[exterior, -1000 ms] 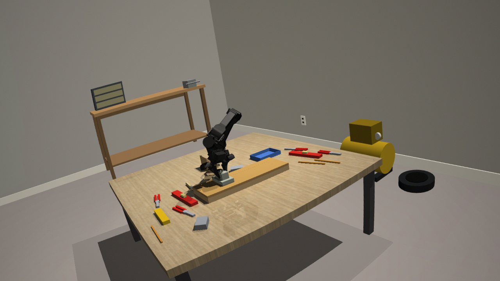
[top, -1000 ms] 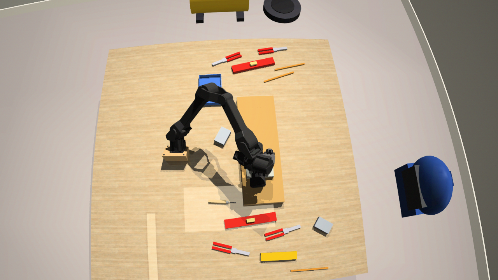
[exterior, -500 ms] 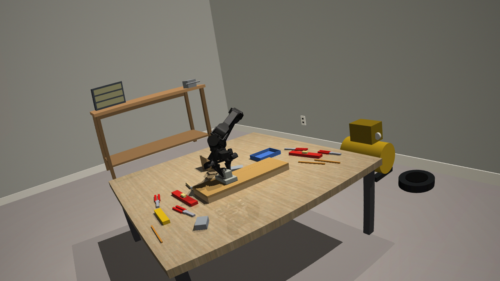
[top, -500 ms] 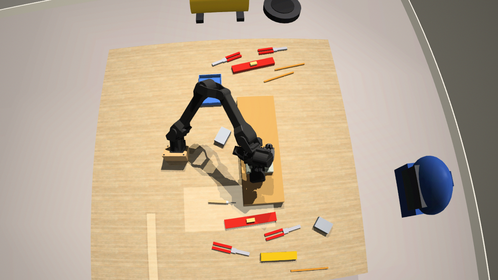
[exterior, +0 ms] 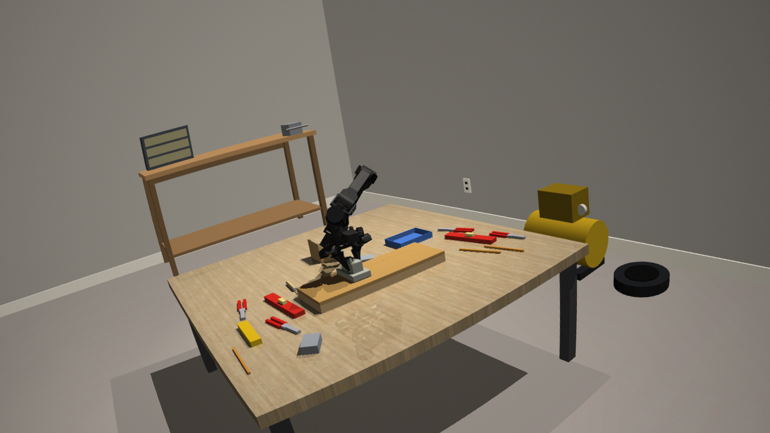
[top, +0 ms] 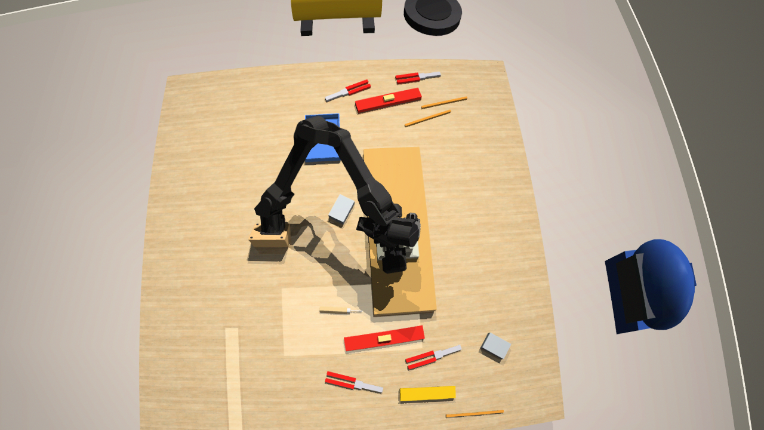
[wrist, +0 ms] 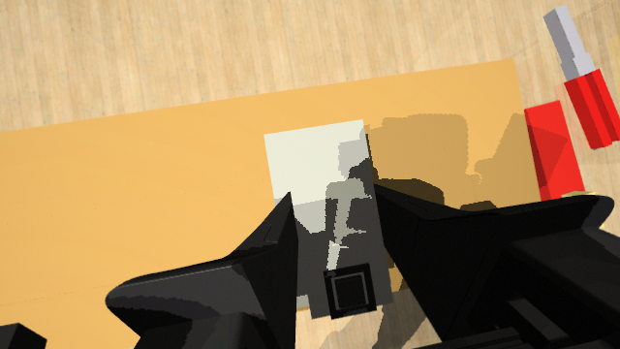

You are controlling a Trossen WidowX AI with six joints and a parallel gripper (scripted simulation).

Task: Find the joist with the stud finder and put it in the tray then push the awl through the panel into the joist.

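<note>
The stud finder (wrist: 310,165) (exterior: 354,274) is a pale grey-white block with a small dark square display, unlit. It sits on or just over the floor panel (top: 395,176) (exterior: 409,259) (wrist: 145,170), towards the panel's near end in the top view. My gripper (wrist: 325,191) is shut on the stud finder, one finger on each side. In the top view the arm hides much of it. The awl (top: 335,310) lies on the table beside the panel's near end, its tip towards the panel. The blue tray (top: 322,159) (exterior: 408,237) is empty where it shows; the arm covers its middle in the top view.
A grey block (top: 341,209) lies between arm base and panel; another (top: 495,346) (exterior: 310,343) lies near the right edge. A red level (top: 363,341) (exterior: 283,305) (wrist: 552,145), pliers (top: 354,383) and a yellow bar (top: 427,394) lie past the panel's near end. Another level (top: 368,102) lies beyond the tray.
</note>
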